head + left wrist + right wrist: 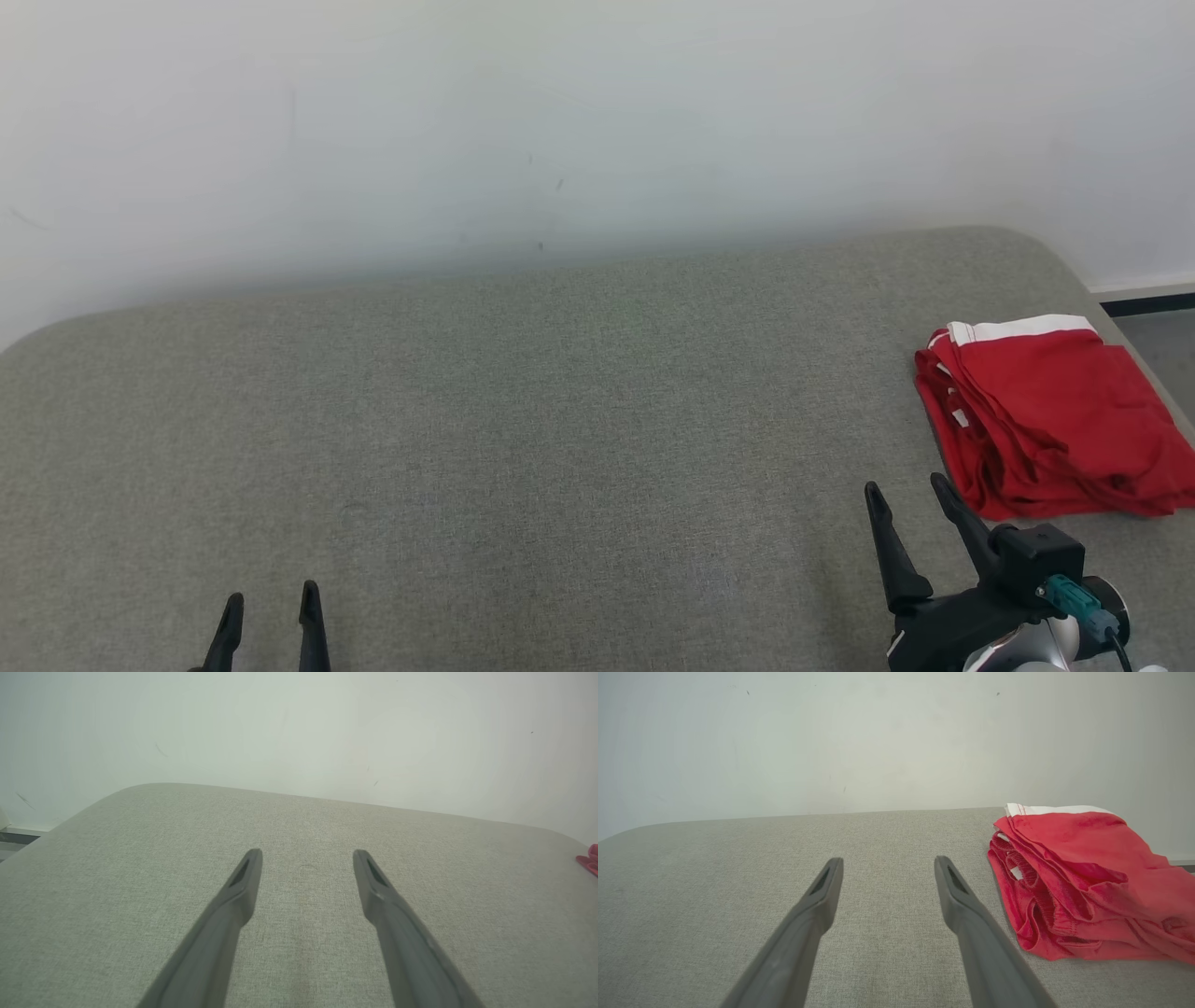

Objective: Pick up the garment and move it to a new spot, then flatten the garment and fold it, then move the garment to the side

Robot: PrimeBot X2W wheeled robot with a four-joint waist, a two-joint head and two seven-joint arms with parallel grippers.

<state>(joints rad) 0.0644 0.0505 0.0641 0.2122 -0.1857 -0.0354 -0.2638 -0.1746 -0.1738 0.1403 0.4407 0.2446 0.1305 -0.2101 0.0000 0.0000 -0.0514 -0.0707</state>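
Head high, wrists low, forward; sharing grey surface (pixel 523 401)

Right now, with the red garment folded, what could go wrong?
The folded red garment lies near the right edge of the grey surface; a nudge could tip it off. The open right gripper sits just beside it; a careless sweep might snag its layers and undo the fold.

Garment (pixel 1055 420), right of frame: solid red, white band along its upper edge, white flecks at the folded left edge.
Padded surface (pixel 523 448): plain grey-green, fine woven texture.
Wall (pixel 560 112): off-white, a few dark specks near centre.
Left gripper (pixel 271 594), right gripper (pixel 904 483): black.
Connector (pixel 1074 602), lower right: teal.
Baseboard (pixel 1148 304), right edge: black.
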